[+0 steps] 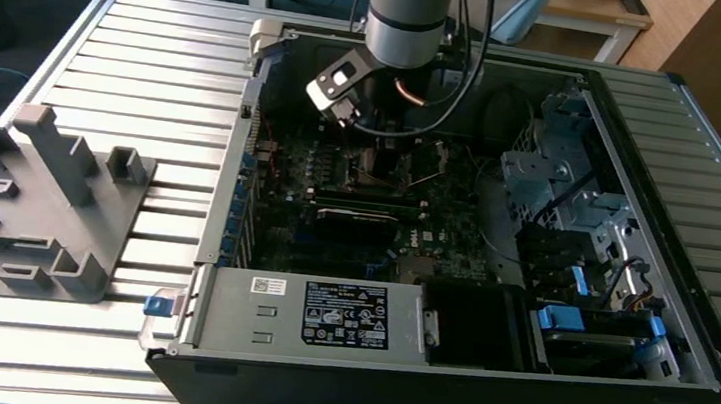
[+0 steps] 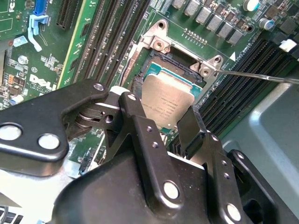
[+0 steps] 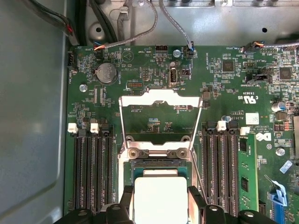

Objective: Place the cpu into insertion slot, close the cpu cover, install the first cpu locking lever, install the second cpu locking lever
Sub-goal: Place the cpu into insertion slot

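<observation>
- Pincer (image 2: 161,114) clamped on the cpu (image 3: 160,201), one finger on each side.
- cpu over the insertion slot (image 3: 159,164); cannot tell if seated.
- cpu cover (image 3: 161,97) open, lying back just beyond the slot.
- Slot on the green motherboard (image 3: 224,98) inside the open computer case (image 1: 421,394) on the slatted tabletop (image 1: 162,50).

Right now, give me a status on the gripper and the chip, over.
Gripper shut on chip. Chip over socket, seated or not unclear. Cover flipped open beside socket. No obstruction seen.
</observation>
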`<state>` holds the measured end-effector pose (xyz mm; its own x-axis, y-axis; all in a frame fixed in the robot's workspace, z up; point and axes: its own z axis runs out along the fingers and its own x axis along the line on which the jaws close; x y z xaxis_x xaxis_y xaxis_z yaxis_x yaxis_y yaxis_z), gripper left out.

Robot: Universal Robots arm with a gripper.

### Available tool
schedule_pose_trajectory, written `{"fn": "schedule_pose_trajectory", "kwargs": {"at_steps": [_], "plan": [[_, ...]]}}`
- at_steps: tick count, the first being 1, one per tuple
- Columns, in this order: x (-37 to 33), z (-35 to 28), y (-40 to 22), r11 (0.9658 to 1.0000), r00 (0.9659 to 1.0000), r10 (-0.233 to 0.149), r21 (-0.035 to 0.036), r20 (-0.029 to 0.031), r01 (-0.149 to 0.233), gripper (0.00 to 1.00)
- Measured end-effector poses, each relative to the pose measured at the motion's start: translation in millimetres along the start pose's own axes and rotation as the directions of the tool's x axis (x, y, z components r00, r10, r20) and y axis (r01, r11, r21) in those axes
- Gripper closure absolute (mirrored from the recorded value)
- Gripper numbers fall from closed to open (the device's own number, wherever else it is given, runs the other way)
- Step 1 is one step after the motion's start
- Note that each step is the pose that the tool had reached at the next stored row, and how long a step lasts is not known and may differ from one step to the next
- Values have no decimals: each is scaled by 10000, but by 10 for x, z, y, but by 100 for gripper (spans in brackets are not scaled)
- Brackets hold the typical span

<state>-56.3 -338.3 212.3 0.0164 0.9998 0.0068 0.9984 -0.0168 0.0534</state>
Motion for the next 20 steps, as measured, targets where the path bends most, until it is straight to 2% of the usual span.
{"fn": "schedule_pose_trajectory", "kwargs": {"at_steps": [7, 13, 20], "plan": [[0, 24, -2, 9998, 9998, -177, 2, -2, 177, 46], [0, 29, -2, 9998, 9998, -183, 0, -4, 183, 46], [0, 79, -9, 9998, 9998, -177, 1, -2, 177, 46]]}}
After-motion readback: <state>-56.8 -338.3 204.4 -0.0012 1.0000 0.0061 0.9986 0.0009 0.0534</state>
